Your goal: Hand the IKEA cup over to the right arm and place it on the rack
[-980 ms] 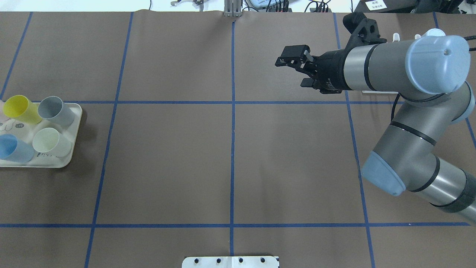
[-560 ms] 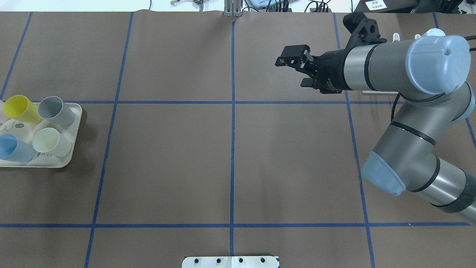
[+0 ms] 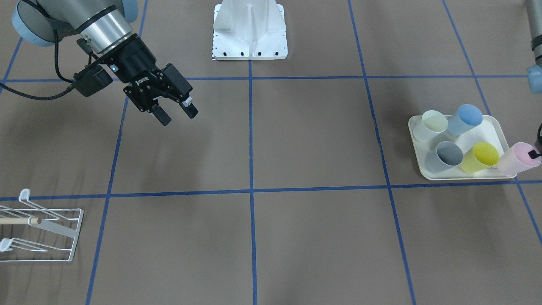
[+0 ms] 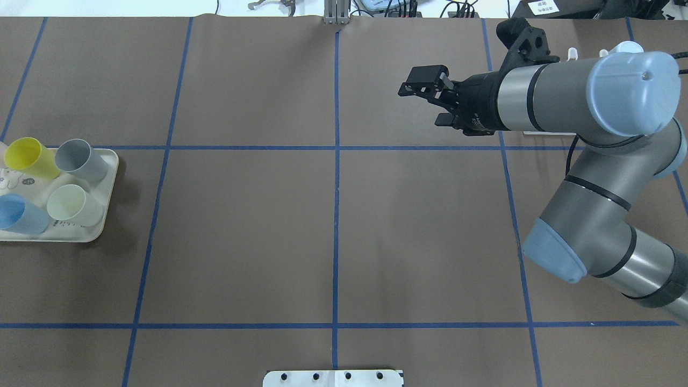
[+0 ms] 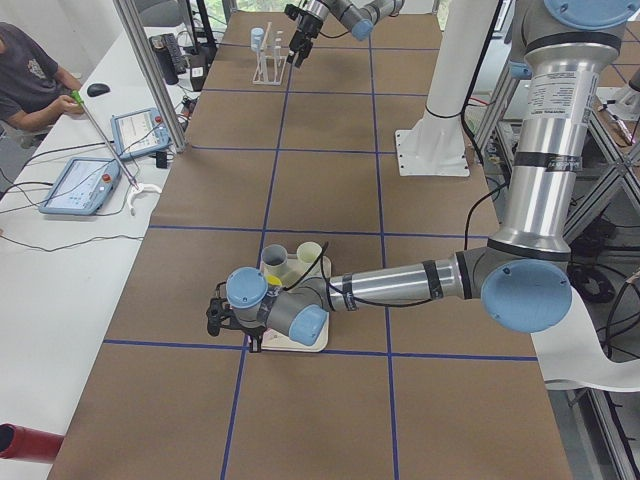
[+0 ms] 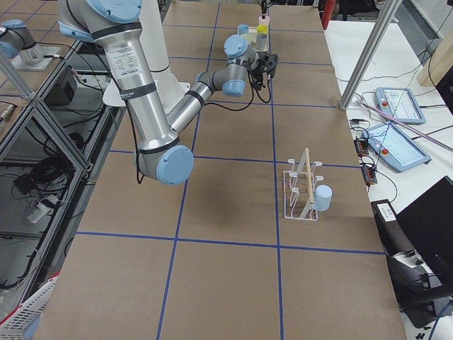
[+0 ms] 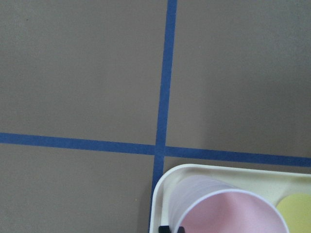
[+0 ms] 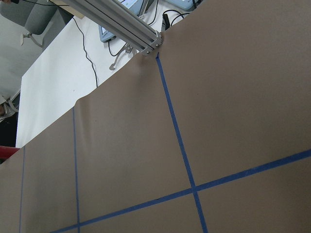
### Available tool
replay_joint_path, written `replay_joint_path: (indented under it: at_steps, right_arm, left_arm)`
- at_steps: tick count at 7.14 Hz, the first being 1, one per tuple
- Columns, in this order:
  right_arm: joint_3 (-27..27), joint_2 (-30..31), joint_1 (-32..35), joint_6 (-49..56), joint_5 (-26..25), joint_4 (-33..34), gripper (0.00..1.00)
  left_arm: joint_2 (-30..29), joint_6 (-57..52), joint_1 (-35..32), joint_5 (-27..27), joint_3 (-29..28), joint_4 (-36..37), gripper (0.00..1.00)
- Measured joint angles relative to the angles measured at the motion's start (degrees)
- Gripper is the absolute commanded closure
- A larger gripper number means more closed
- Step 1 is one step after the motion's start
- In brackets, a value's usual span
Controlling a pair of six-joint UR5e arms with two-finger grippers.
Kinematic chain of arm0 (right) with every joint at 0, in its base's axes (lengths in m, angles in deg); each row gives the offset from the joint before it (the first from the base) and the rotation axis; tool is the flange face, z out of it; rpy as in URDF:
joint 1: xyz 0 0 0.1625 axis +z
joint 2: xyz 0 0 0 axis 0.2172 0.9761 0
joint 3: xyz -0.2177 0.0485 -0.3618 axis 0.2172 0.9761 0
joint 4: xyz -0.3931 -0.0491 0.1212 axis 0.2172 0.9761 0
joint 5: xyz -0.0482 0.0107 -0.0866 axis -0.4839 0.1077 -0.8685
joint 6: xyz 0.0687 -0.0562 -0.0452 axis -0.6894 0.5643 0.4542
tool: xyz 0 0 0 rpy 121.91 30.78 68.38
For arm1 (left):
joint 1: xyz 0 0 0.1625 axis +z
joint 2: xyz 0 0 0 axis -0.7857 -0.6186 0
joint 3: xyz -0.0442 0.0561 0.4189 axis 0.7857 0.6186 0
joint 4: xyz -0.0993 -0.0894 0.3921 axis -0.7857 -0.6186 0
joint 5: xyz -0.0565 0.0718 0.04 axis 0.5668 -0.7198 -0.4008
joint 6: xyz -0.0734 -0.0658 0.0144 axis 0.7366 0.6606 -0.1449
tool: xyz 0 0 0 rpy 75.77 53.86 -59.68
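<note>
A pink IKEA cup [image 3: 517, 157] leans at the outer corner of the cream tray [image 3: 417, 148]. My left gripper [image 3: 537, 153] is shut on its rim, and a black fingertip [image 7: 167, 228] shows beside the cup [image 7: 228, 209] in the left wrist view. The right arm's gripper [image 3: 179, 117] hangs open and empty above the table, far from the tray; it is also in the overhead view [image 4: 420, 106]. The white wire rack [image 3: 46, 231] with its wooden dowel stands at the table's right end and carries a light blue cup [image 6: 323, 197].
Still on the tray [image 4: 107, 161] are yellow [image 4: 24, 157], grey [image 4: 80, 159], pale green [image 4: 72, 204] and blue [image 4: 21, 214] cups. The white robot base [image 3: 250, 29] stands at mid table. A person sits at a side desk [image 5: 30, 80] with tablets.
The pink cup's edge, at the overhead view's left border a second ago, has slid out of that view, uncovering the tray's print. The right arm has stayed still.
</note>
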Motion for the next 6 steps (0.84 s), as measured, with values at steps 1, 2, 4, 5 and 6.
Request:
replay_joint_path:
  at_steps: [1, 2, 4, 5, 6]
  right_arm:
    - [-0.11, 0.1, 0.0, -0.05, 0.0, 0.0, 0.01]
    - [-0.16, 0.24, 0.0, -0.1, 0.02, -0.26, 0.01]
    - [0.15, 1.58, 0.0, -0.17, 0.02, -3.2, 0.01]
    - [0.27, 2.32, 0.02, -0.18, 0.01, -4.47, 0.01]
    - [0.31, 2.64, 0.05, -0.2, 0.0, -5.0, 0.01]
  left_arm:
    - [-0.04, -0.06, -2.91, 0.56, 2.73, 3.82, 1.0]
    - [-0.13, -0.14, -5.19, 0.74, 6.0, 8.75, 1.0]
    - [-1.28, -0.45, -7.5, 0.08, 15.48, 22.9, 1.0]
    - [-2.52, -0.74, -7.55, -1.14, 20.78, 30.72, 1.0]
    - [-4.13, -0.88, -6.65, -3.32, 26.17, 38.74, 1.0]
